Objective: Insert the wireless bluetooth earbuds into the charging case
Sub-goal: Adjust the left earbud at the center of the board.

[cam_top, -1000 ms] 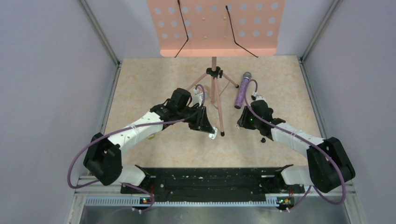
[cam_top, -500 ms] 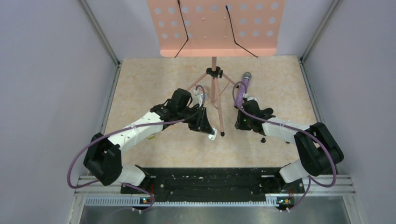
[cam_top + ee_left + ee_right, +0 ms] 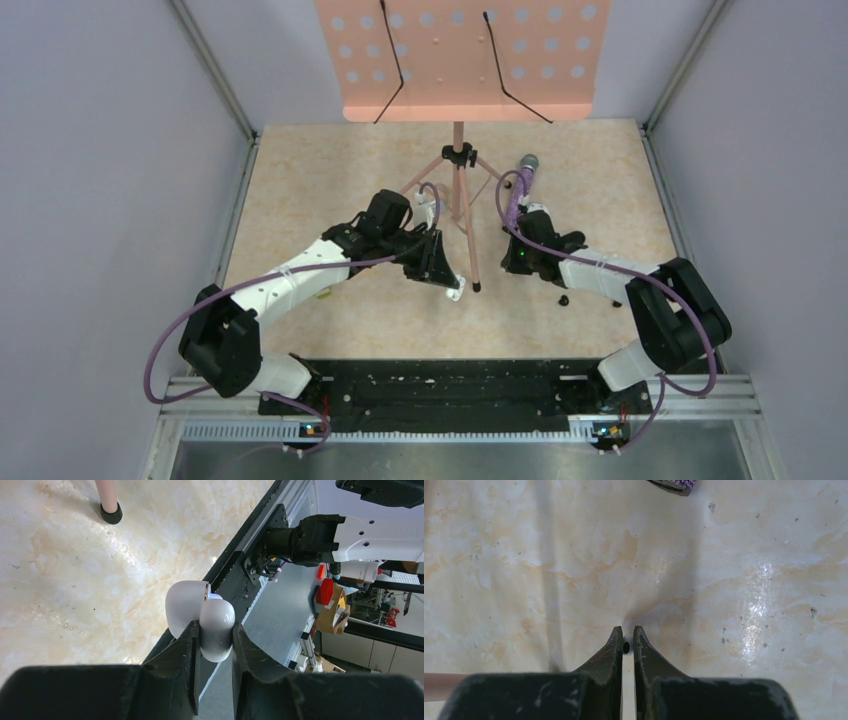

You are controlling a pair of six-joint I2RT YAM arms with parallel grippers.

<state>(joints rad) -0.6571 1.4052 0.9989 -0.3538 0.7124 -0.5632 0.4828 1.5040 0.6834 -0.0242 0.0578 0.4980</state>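
My left gripper is shut on a glossy white charging case. The case's lid hangs open to the left. In the top view the case shows white at the left gripper's tip, just left of the stand's foot. My right gripper points down at the table, jaws almost together. A tiny pale piece with a dark spot, an earbud, is pinched between its tips and mostly hidden. From above, the right gripper sits right of the stand's leg, and the earbud is too small to make out there.
A pink music stand rises at the back, with tripod legs between my arms and one foot beside the case. A glittery purple microphone lies behind my right gripper. A small black object rests on the table near the right arm.
My right gripper has moved left toward the stand's leg and its jaws have closed. My left arm and the case have not moved.
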